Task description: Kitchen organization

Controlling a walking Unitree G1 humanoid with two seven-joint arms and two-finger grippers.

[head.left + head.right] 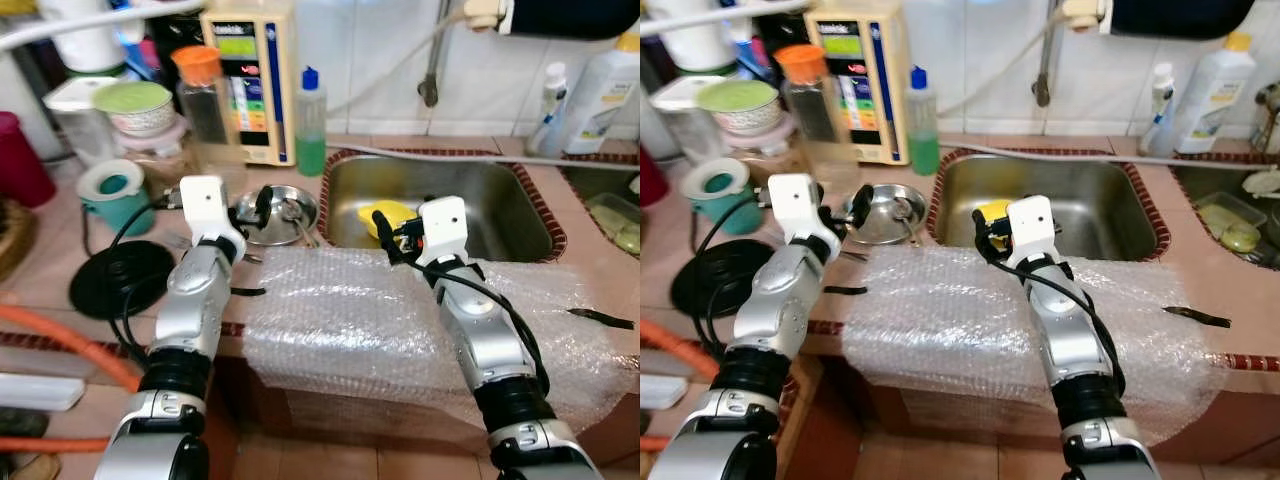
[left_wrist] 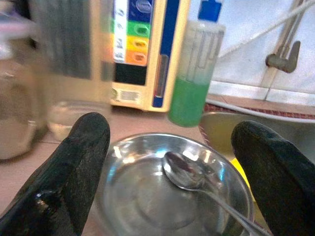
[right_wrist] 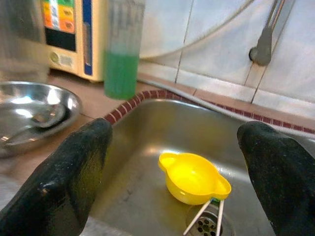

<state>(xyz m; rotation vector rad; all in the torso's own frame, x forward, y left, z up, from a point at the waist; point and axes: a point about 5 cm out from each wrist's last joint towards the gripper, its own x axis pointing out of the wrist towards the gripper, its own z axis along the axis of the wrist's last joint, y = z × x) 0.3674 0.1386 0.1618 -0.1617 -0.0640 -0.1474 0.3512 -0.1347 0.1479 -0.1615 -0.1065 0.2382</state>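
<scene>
A steel bowl [image 1: 277, 214] with a spoon [image 2: 184, 173] in it sits on the pink counter, just left of the sink [image 1: 500, 205]. My left gripper [image 1: 258, 207] hovers open right at the bowl, its fingers [image 2: 74, 167] spread either side of it. Inside the sink lies a small yellow two-handled bowl [image 3: 193, 179], with thin sticks [image 3: 206, 217] by the drain. My right gripper [image 1: 392, 235] is open over the sink's front edge, pointing at the yellow bowl, and holds nothing.
Bubble wrap [image 1: 340, 310] covers the counter's front edge under my right arm. A green soap bottle [image 1: 310, 125], a cream appliance [image 1: 250, 80], jars and a teal cup [image 1: 115, 195] crowd the back left. A black disc [image 1: 120, 275] and an orange hose [image 1: 60, 335] lie left.
</scene>
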